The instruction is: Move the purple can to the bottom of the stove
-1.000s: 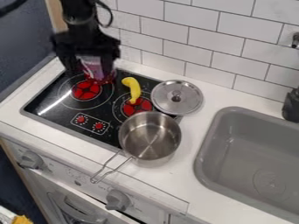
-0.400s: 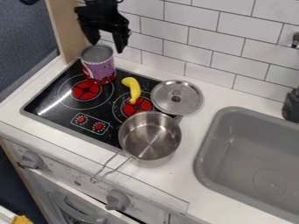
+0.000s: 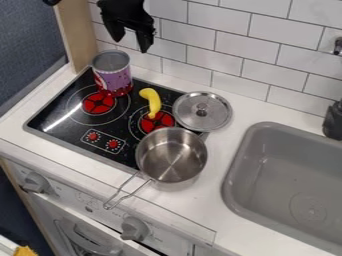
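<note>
The black gripper (image 3: 131, 45) hangs open at the upper left, with nothing between its fingers, behind and slightly right of the purple can. Upright on the back part of the stove (image 3: 65, 131), the purple can (image 3: 115, 81) stands just behind the left red burner, its grey top facing up. Can and gripper are apart.
A yellow banana-shaped toy (image 3: 151, 100) lies by the right burner. The steel pot (image 3: 171, 155) overlaps the stove's front right, its handle toward the front edge. A metal lid (image 3: 202, 111) lies on the counter behind it; a grey sink (image 3: 294, 172) is at right.
The gripper has moved back away from around the can, toward the wall and slightly right. At first its fingers were beside the can. The can looks to be in the same spot.
</note>
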### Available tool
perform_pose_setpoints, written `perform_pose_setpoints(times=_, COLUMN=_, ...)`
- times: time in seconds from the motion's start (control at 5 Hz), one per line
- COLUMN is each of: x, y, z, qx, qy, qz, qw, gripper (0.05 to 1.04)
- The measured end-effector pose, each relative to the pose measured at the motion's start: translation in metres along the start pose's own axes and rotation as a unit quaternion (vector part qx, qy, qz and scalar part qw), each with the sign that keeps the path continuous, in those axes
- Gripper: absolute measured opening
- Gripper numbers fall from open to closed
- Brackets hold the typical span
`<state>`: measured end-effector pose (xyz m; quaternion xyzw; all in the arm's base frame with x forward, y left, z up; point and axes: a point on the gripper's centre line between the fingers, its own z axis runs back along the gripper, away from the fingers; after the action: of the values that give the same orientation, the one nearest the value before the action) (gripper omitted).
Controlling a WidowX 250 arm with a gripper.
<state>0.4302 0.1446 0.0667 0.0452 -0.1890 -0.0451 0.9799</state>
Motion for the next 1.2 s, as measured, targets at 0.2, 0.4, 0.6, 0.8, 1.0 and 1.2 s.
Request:
perform_pose_setpoints(times=0.2, x=0.001, y=-0.003, z=-0.02, qx=-0.005, qy=0.014, qz=-0.018, qw=0.9997, gripper=1.001)
perform_pose_setpoints(times=0.4, x=0.002, y=-0.008, z=-0.033, qx=-0.01, qy=0.018, qz=-0.031, qw=0.9993, gripper=1.001)
perform_pose_setpoints(times=0.6, x=0.001, y=-0.007, z=-0.04, qx=-0.005, qy=0.025, qz=-0.034, qw=0.9991, gripper=1.001)
perform_pose_setpoints(times=0.8, x=-0.001, y=-0.006, z=-0.041, qx=0.0, qy=0.03, qz=-0.031, qw=0.9991, gripper=1.001)
perform_pose_setpoints(times=1.0, x=-0.012, y=-0.002, z=-0.045, qx=0.015, qy=0.053, qz=-0.029, qw=0.998, gripper=1.001)
perform_pose_setpoints(times=1.2, x=-0.031, y=0.009, z=-0.043, qx=0.037, qy=0.088, qz=-0.01, qw=0.9954, gripper=1.001)
